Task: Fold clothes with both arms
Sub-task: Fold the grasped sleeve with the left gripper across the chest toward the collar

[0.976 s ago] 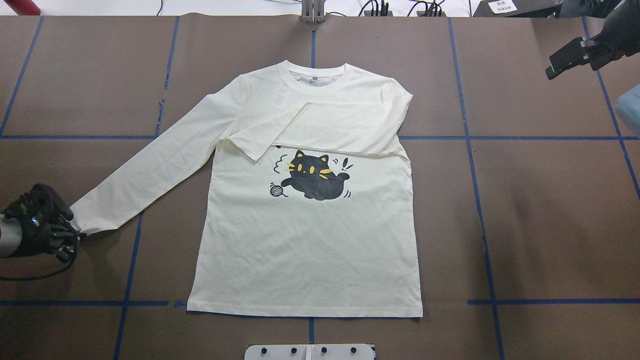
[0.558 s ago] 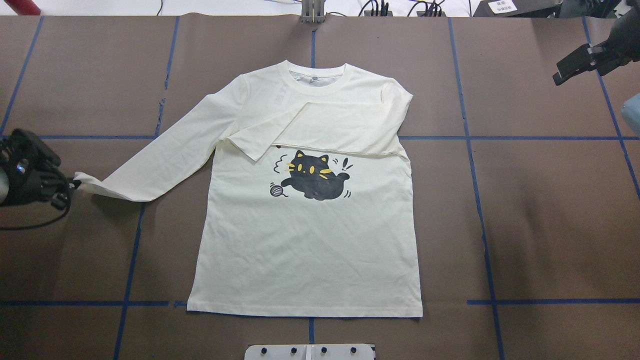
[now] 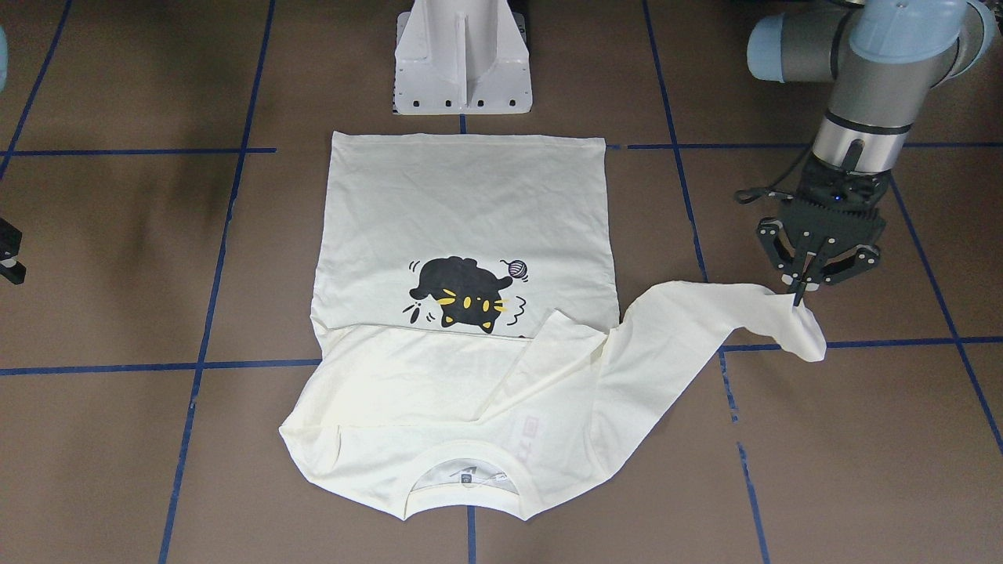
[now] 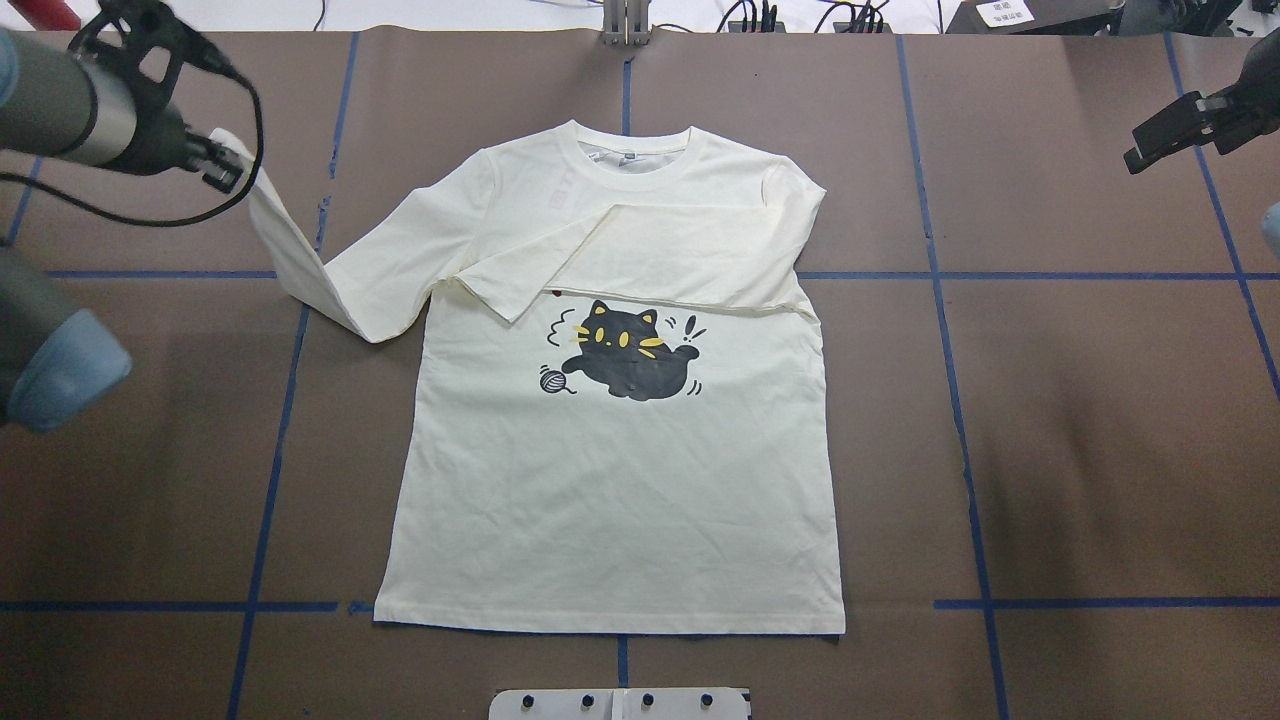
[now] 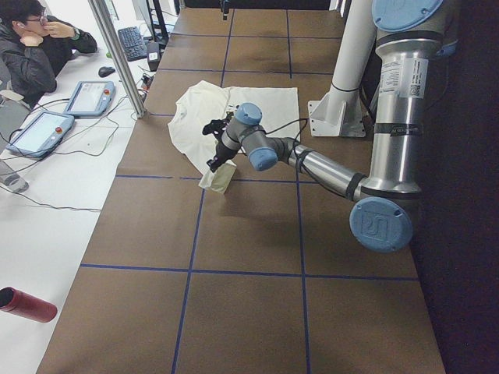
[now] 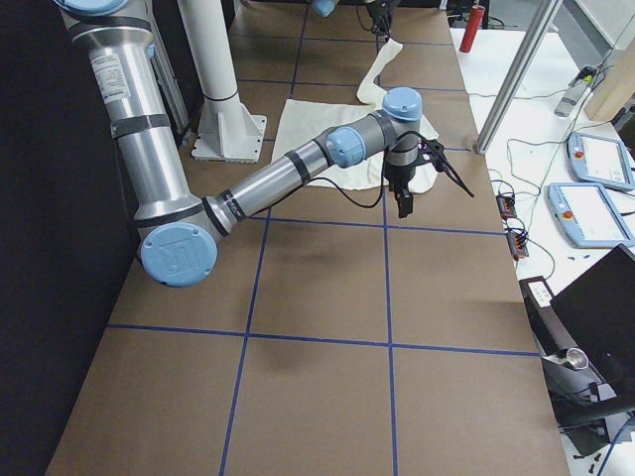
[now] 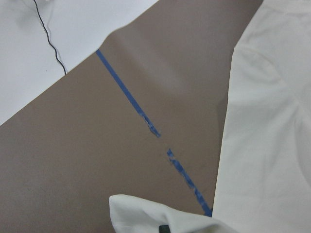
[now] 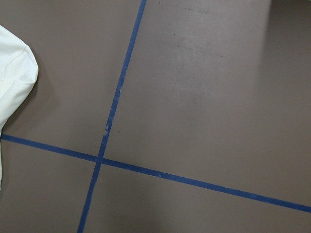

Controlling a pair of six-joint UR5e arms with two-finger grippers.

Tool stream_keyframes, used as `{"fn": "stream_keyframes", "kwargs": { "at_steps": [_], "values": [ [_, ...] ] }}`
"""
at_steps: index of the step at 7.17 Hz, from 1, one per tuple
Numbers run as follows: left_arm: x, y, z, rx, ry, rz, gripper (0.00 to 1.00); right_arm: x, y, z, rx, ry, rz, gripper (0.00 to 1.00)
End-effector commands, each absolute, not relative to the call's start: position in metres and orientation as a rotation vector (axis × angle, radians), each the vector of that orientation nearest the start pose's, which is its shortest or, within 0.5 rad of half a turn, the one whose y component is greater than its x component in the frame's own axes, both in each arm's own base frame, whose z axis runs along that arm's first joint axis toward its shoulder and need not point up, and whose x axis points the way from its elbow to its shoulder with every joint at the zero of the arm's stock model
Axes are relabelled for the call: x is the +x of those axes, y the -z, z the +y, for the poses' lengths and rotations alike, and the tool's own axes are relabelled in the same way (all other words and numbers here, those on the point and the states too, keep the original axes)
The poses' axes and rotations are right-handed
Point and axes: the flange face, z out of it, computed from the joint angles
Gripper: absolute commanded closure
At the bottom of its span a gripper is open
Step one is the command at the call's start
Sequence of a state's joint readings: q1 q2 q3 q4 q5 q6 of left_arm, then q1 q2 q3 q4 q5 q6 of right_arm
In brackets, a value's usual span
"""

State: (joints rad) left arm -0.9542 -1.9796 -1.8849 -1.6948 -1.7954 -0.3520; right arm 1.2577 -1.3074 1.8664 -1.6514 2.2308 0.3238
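1. Cream shirt point(image 4: 620, 500), laid flat and front up in the middle of the brown table point(image 4: 1100, 400), with the collar toward the far edge in the overhead view. A black cat print point(image 4: 625, 352) is carried on the chest.
2. One sleeve, the folded sleeve point(image 4: 650, 255), is laid across the chest just above the print.
3. The other, the raised sleeve point(image 4: 300, 270), is drawn out to the robot's left and bent upward. Its cuff is pinched by the left gripper point(image 4: 228, 165), which is clamped on the fabric.
4. The grip is shown most clearly from the front. The fingertips point(image 3: 799, 291) are met on the cuff, and the cuff end is seen hanging clear of the table.
5. From the left wrist, only a fold of cream fabric and one dark tip are shown at the lower edge.
6. The right gripper point(image 6: 402, 203) is held above the table, well apart from the shirt. It is wide open. From its wrist, only a shirt edge and crossing blue tape lines point(image 8: 104, 160) are shown.
7. A seated person point(image 5: 31, 47) is shown in the left side view alone.
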Motion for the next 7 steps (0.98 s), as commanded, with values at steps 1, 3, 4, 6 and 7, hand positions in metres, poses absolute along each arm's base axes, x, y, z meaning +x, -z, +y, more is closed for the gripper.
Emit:
{"fn": "stream_keyframes", "kwargs": {
  "at_steps": [1,3,4,6,7],
  "values": [
    [0.296,-0.160,-0.603,0.571,-0.163,0.632,1.00,-0.105,-0.389,-0.564,0.238,0.145,-0.754,0.00],
    [0.405,-0.058,-0.620,0.530,-0.062,0.693,1.00,-0.105,-0.388,-0.564,0.238,0.145,-0.753,0.00],
    [0.458,-0.030,-0.582,0.614,-0.067,0.700,1.00,-0.105,-0.389,-0.565,0.237,0.142,-0.751,0.00],
    [0.553,-0.025,-0.524,0.806,-0.120,0.805,1.00,-0.105,-0.391,-0.565,0.234,0.141,-0.750,0.00],
    [0.600,-0.041,-0.506,0.877,-0.116,0.849,1.00,-0.105,-0.391,-0.565,0.234,0.141,-0.749,0.00]
  ]
}}
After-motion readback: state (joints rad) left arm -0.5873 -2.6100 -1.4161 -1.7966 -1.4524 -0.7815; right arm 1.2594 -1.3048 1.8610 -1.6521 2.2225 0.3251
